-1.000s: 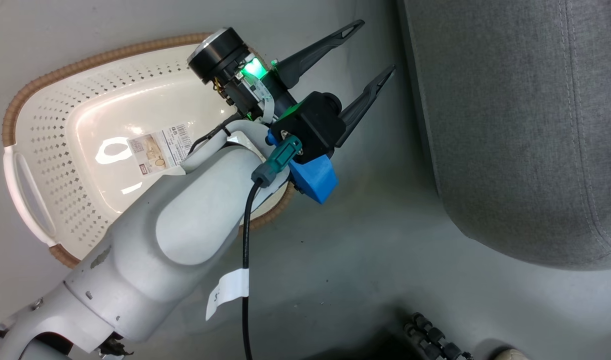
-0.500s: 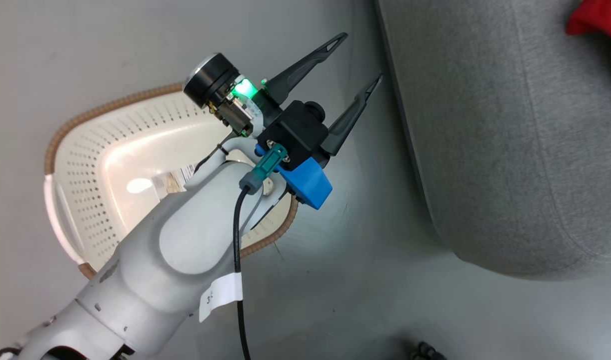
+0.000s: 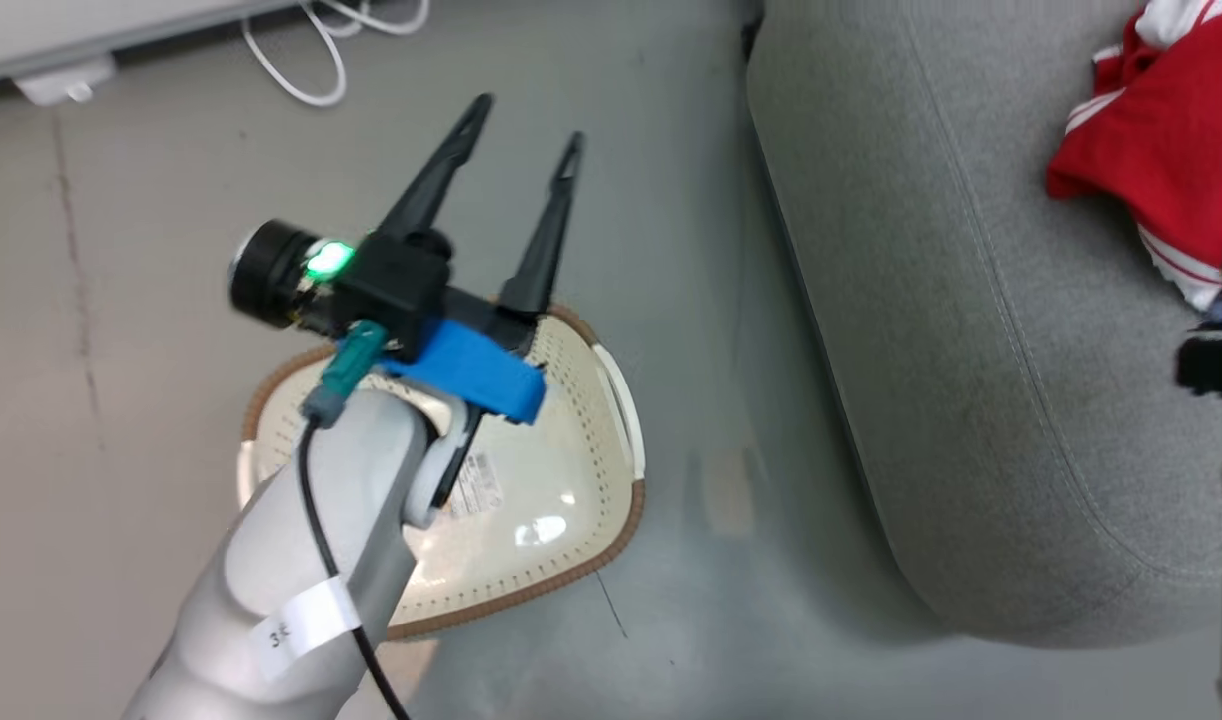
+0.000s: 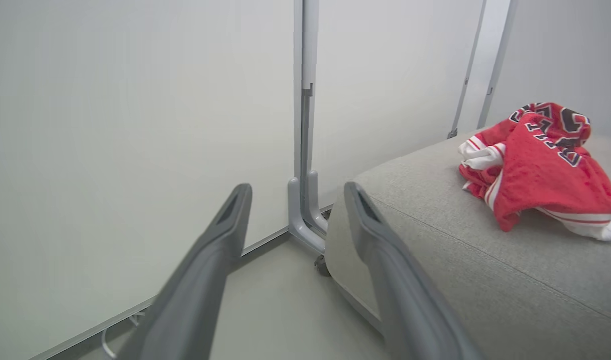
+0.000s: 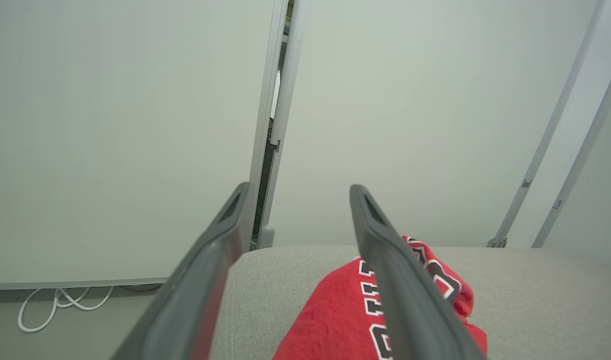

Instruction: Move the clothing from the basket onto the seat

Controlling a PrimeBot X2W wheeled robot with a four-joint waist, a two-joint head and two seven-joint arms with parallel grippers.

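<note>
Head view: red clothing [image 3: 1161, 150] lies heaped on the grey seat [image 3: 971, 350], the basket [image 3: 581, 440] beside it on the floor [image 3: 751, 620]; left gripper [image 3: 526, 120] holds its fingers spread wide.

One basket [image 3: 581, 400], one seat [image 3: 971, 350], one heap of red clothing [image 3: 1161, 150].
</note>
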